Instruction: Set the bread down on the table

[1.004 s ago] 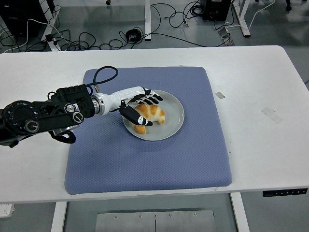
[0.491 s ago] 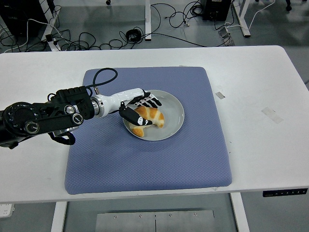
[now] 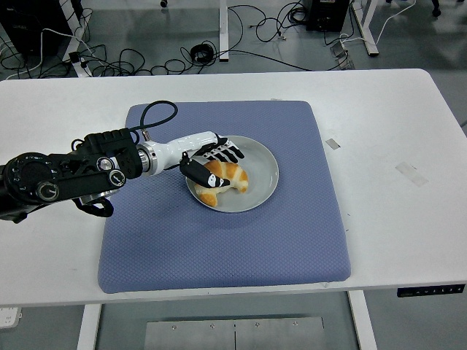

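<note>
Your left hand [image 3: 209, 164] sits just left of frame centre, fingers and thumb closed around the bread [image 3: 222, 181], a golden croissant-like piece. Thumb across it, the other fingers [image 3: 228, 153] over its top edge. The bread is on the left half of the grey plate [image 3: 264, 169]; you can't tell whether it is lifted clear of the plate surface. The right half of the plate is bare.

The black left arm [image 3: 66, 177] runs in from the left frame edge, with a white wrist section and a looped black cable [image 3: 157, 111] above it.

The plate lies on the blue mat [image 3: 226, 248], toward the mat's upper middle. Open mat shows below the plate and to its right, down to the mat's lower edge near the table's front edge.

Around the mat is the white table [image 3: 394, 131]: a wide bare strip at frame right, with two small tape pieces [image 3: 332, 144], and a narrower strip at left under the arm. The floor with cables [image 3: 255, 29] shows along the frame's top.
</note>
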